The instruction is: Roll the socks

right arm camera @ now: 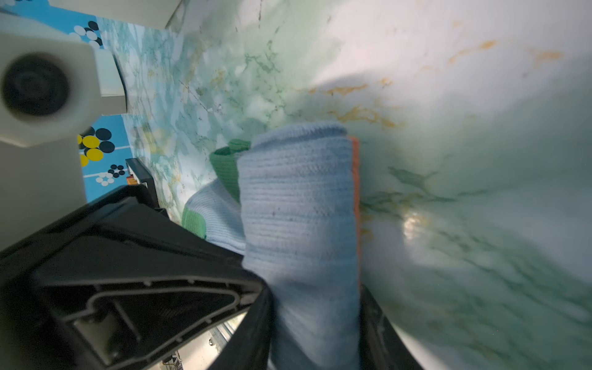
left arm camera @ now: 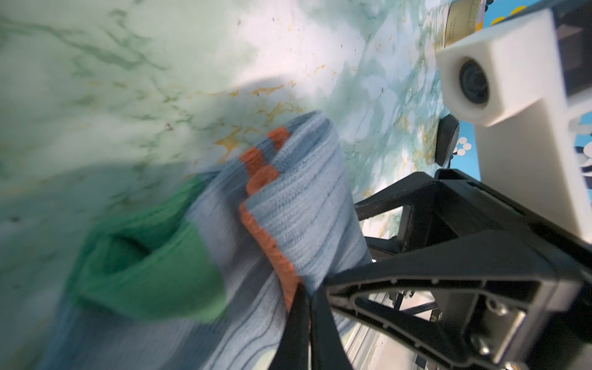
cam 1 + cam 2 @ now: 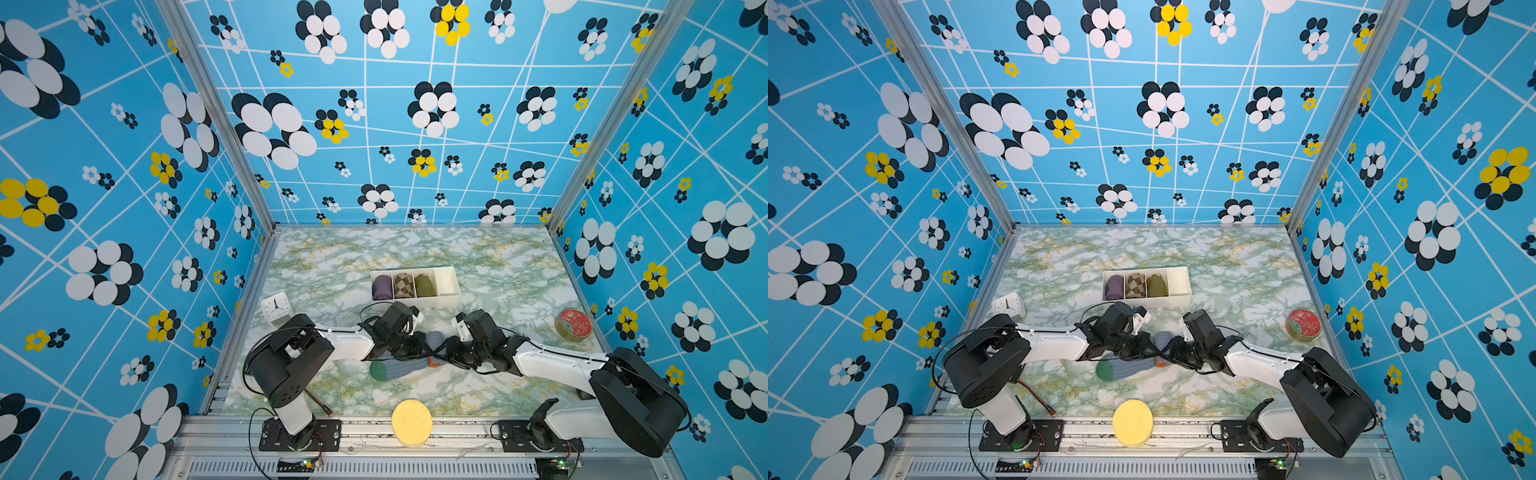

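The grey-blue ribbed socks (image 3: 405, 368) lie near the middle of the marble table in both top views, green toe (image 3: 1105, 371) to the left. Their orange-cuff end is folded up between the two grippers. My left gripper (image 2: 307, 307) is shut on the orange cuff edge of the socks (image 2: 304, 208). My right gripper (image 1: 315, 320) faces it from the right. Its jaws are open on both sides of the folded part of the socks (image 1: 298, 198), which fills the gap. In a top view the left gripper (image 3: 430, 353) and right gripper (image 3: 442, 354) nearly touch tip to tip.
Behind the grippers stands a white divided tray (image 3: 448, 280) holding purple, checkered and olive rolled socks. A white clock (image 3: 276, 307) sits at the left edge and a red tin (image 3: 574, 325) at the right. A yellow disc (image 3: 411, 422) and a thin brush (image 3: 318, 401) lie at the front.
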`<state>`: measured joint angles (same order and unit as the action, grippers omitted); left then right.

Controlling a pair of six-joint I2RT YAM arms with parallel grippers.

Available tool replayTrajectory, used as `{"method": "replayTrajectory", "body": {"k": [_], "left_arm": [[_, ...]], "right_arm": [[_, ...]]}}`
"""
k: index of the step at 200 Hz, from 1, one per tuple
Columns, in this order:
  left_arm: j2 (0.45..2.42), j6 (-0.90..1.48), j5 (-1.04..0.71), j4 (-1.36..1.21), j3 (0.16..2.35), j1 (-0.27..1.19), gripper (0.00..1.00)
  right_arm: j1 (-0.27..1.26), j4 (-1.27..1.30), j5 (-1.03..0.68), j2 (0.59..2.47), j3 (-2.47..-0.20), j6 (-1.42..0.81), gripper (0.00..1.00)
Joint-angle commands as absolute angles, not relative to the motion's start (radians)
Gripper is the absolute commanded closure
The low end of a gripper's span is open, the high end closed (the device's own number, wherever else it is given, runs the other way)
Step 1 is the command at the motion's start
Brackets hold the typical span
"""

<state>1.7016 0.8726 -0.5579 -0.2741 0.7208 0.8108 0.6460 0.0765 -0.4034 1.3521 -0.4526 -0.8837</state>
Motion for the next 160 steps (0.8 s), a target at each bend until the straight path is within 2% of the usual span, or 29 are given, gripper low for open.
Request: {"method": "replayTrajectory", "body": {"k": [1, 27, 91, 160], "left_arm": [[1.712, 0.889, -0.593, -0.356, 0.716, 0.804, 1.00], [1.722, 0.897, -0.603, -0.384, 0.711, 0.801, 1.00], [1.762, 0.937, -0.634, -0.453, 0.688, 0.787, 1.00], [1.781, 0.917, -0.628, -0.296, 0.704, 0.774, 0.97]], "right_arm": [[0.632, 0.105, -0.430, 1.329, -0.427, -0.911, 0.53], [0.609, 0.117, -0.431, 1.321, -0.406, -0.933, 0.50], [0.575, 0.186, -0.460, 1.308, -0.387, -0.963, 0.50], [0.575, 0.218, -0.476, 1.337, -0.391, -0.971, 0.51]]}}
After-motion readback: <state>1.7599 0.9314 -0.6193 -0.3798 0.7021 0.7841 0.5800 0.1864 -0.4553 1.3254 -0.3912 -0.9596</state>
